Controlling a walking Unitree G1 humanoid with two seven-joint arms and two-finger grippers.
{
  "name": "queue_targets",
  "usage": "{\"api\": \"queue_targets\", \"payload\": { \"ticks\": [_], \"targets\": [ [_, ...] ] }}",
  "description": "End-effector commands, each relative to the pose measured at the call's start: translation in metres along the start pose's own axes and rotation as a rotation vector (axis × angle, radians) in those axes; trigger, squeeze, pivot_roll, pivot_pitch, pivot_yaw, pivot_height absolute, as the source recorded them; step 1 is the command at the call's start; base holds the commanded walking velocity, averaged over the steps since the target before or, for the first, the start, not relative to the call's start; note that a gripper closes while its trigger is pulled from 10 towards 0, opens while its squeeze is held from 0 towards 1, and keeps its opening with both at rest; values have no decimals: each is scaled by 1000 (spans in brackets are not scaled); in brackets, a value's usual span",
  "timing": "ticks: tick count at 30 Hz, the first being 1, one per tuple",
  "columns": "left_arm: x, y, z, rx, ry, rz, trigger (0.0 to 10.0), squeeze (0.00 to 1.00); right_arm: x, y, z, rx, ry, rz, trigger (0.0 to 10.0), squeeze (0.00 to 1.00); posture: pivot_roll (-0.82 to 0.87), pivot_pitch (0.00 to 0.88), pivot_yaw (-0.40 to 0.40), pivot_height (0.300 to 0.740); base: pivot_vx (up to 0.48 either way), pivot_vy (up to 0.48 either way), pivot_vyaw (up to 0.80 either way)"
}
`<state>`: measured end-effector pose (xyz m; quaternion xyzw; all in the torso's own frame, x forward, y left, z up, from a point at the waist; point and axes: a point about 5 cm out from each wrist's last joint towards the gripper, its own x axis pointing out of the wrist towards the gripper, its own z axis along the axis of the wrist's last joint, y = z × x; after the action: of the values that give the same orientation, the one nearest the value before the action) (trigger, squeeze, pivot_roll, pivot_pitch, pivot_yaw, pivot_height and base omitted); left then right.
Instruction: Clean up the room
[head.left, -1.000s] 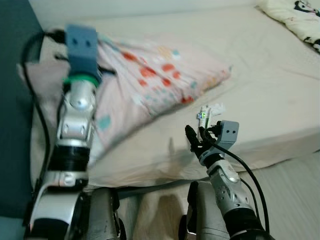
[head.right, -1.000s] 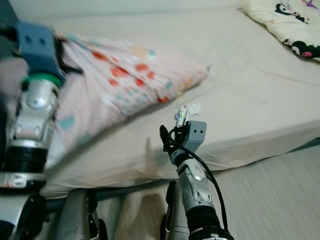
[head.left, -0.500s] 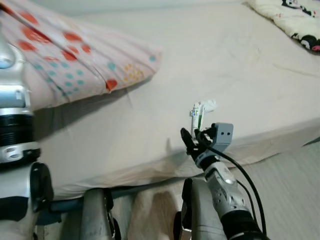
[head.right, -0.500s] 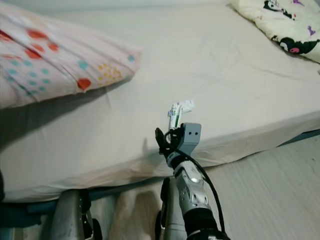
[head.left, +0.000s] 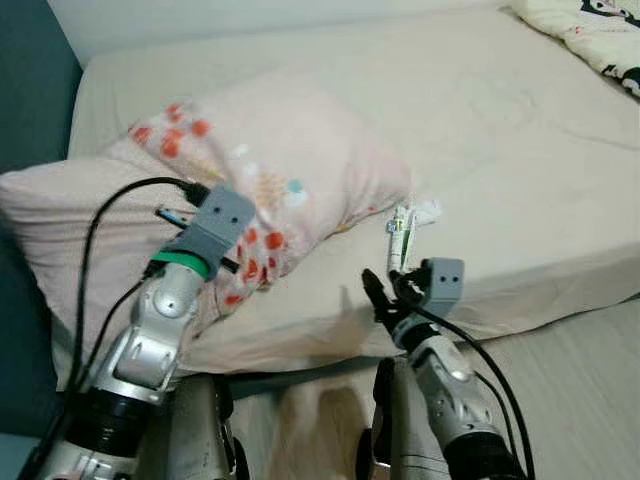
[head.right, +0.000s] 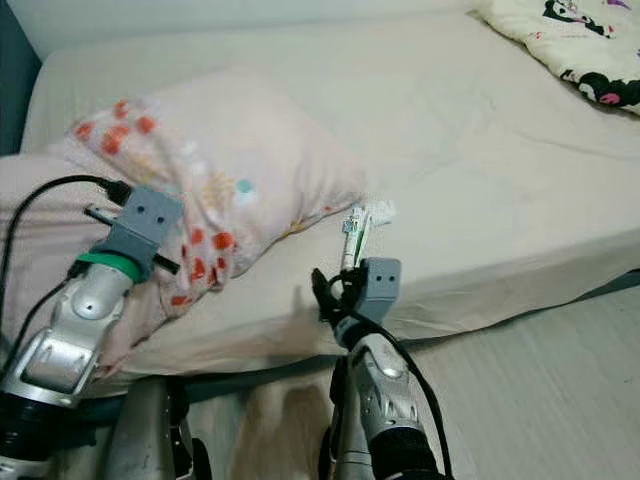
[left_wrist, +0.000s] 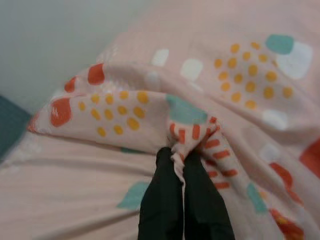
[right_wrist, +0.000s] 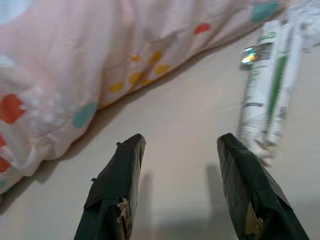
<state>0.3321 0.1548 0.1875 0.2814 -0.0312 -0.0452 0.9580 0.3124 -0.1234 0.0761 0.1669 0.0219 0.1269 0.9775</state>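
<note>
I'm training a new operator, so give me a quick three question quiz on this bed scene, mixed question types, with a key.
1. True or false: the left claw is shut on the pillow.
2. The right claw is: A) open, B) shut on the wrapper, C) shut on the pillow.
3. What lies on the bed beside the pillow's corner?

Key:
1. True; its fingers pinch a fold of the fabric.
2. A; it holds nothing.
3. The white and green wrapper.

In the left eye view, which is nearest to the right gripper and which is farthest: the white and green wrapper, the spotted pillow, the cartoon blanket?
1. White and green wrapper, on the bed just beyond the right gripper.
2. Spotted pillow, to the robot's left.
3. Cartoon blanket, far corner on the right.
</note>
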Motion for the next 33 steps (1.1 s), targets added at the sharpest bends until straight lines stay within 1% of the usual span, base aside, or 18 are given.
{"api": "queue_targets", "payload": {
  "ticks": [1,2,3,6,7,13,18,19,20,21,23,24,25,27,29,30,31,33],
  "targets": [
    [1,-7,-3,-9,24,-44,10000,0,-3,1,-4,9,6,-6,10000,0,45,150,43,560,0,0,0],
    [4,-5,5,-5,-15,-18,10000,0,-3,1,-4,10,4,-8,10000,0,45,151,45,560,0,0,0],
    [7,-2,9,-3,-31,19,10000,122,-3,1,-4,11,3,-9,10000,0,47,153,47,560,0,0,0],
    [7,0,12,-3,-39,39,10000,122,-3,1,-4,11,3,-8,10000,0,47,154,48,560,0,0,0],
    [7,3,14,-12,-50,54,10000,1000,-3,2,-4,11,1,-8,10000,0,47,154,51,560,0,0,0],
    [-2,21,5,-17,6,85,10000,1000,-3,3,-3,3,-9,-5,10000,0,50,160,52,560,0,0,0],
    [-24,42,-17,87,101,-160,10000,1000,-5,1,-3,-2,-7,-4,10000,0,64,168,46,560,0,0,0],
    [-28,49,-15,80,92,-200,10000,208,-5,0,-3,-2,-7,-5,10000,0,66,168,45,560,0,0,0],
    [-28,49,-15,80,92,-200,10000,208,-5,0,-3,-2,-7,-5,10000,0,66,168,45,560,0,0,0],
    [-31,64,6,8,-46,-237,10000,0,-5,0,-2,-2,-8,-1,10000,0,80,167,40,560,0,0,0],
    [-31,75,25,-106,-158,-200,10000,0,-4,1,-1,1,-17,8,10000,0,80,166,40,560,0,0,0],
    [-30,78,32,-176,-190,-169,10000,0,-4,2,0,-1,-25,11,10000,0,83,164,36,560,0,0,0],
    [-30,78,32,-176,-190,-169,10000,0,-4,2,0,-1,-25,11,10000,0,83,164,36,560,0,0,0],
    [-25,78,48,-322,-246,-110,10000,0,-1,7,7,-16,-65,30,10000,0,79,161,35,560,0,0,0],
    [-21,68,61,-433,-298,-73,10000,0,0,14,17,-40,-114,64,10000,0,67,156,36,560,0,0,0],
    [-21,68,61,-433,-298,-73,10000,0,0,14,17,-40,-114,64,10000,0,67,156,36,560,0,0,0],
    [-16,53,65,-492,-299,-48,10000,0,1,15,25,-89,-144,66,10000,0,54,150,36,560,0,0,0],
    [-10,40,61,-534,-260,-29,10000,0,2,13,29,-101,-165,48,10000,0,49,148,38,565,0,0,0]
  ]
}}
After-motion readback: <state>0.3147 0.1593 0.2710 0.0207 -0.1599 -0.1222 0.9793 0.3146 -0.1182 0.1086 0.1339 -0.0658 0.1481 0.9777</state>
